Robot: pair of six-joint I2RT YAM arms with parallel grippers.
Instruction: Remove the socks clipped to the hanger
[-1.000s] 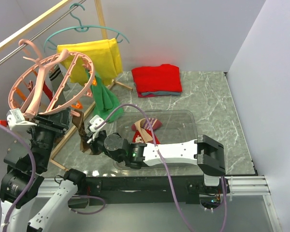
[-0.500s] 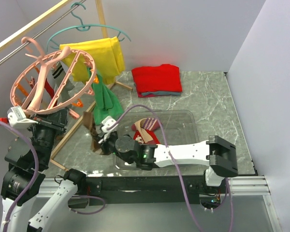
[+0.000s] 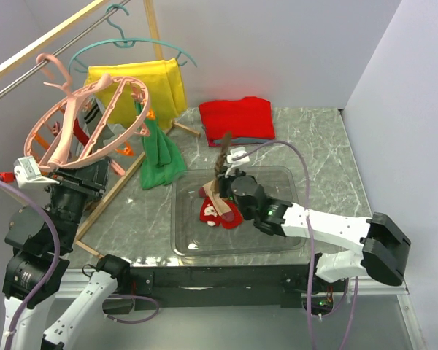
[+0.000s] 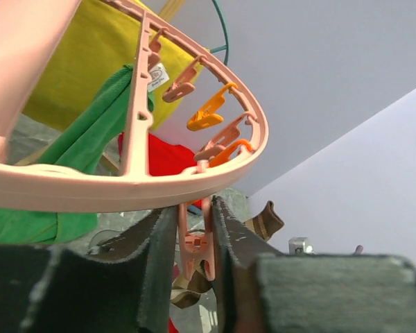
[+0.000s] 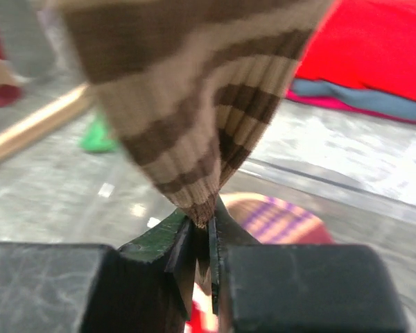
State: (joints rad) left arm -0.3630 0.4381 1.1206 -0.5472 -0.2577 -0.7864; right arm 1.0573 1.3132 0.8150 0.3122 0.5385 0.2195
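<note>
The pink ring hanger (image 3: 87,124) tilts at the upper left. My left gripper (image 3: 84,169) sits under its rim, and in the left wrist view it (image 4: 194,216) is shut on one of the hanger's pink clips (image 4: 194,246). A grey-white sock (image 3: 93,111) and a red one (image 3: 73,136) show behind the ring. My right gripper (image 3: 230,169) is shut on a brown striped sock (image 3: 223,149), held upright over the clear bin (image 3: 292,219). In the right wrist view the sock (image 5: 194,104) rises from the closed gripper (image 5: 206,225). A red sock (image 3: 220,210) and a striped sock (image 3: 213,191) lie in the bin.
A green cloth (image 3: 160,153) hangs beside the hanger. A yellow shirt (image 3: 150,84) on a teal coat hanger (image 3: 124,45) hangs from the wooden rack (image 3: 124,179). A folded red garment (image 3: 237,118) lies at the back. White walls stand behind and to the right.
My right arm has swung from beside the hanger to over the bin, carrying the brown striped sock away from the hanger. The hanger has risen slightly.
</note>
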